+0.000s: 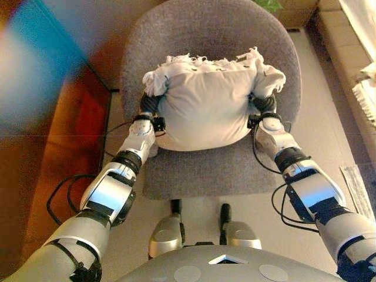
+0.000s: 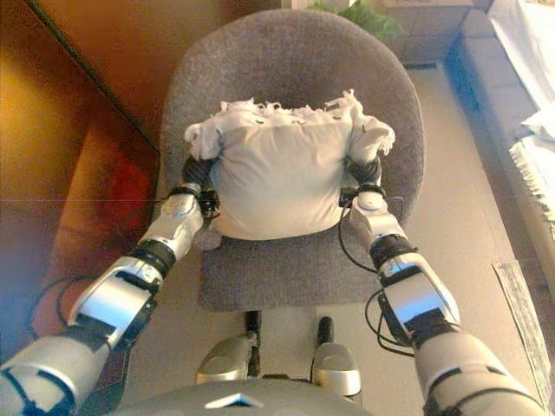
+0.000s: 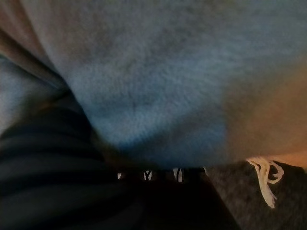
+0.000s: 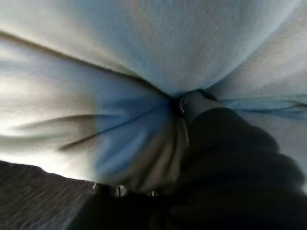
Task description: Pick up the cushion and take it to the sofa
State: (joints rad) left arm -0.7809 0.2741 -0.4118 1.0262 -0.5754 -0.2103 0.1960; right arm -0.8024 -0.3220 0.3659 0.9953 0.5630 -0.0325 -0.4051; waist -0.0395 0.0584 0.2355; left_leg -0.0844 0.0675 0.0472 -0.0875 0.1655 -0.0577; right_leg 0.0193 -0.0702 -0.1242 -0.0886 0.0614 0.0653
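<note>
A pale cushion (image 1: 202,106) with a frayed white fringe lies on the seat of a grey upholstered chair (image 1: 205,35). My left hand (image 1: 150,106) is pressed against the cushion's left side and my right hand (image 1: 264,106) against its right side, so it sits squeezed between them. In the right wrist view the cushion cloth (image 4: 120,72) is bunched in creases round my right hand (image 4: 230,158), which grips it. In the left wrist view the cushion (image 3: 168,72) bulges over my left hand (image 3: 48,158) and hides most of it.
A reddish-brown wooden panel (image 1: 59,117) stands close on the left of the chair. A long low seat with white fringed cloth (image 1: 367,82) runs along the right edge. A green plant (image 1: 267,4) shows behind the chair. Pale floor (image 1: 329,129) lies between chair and seat.
</note>
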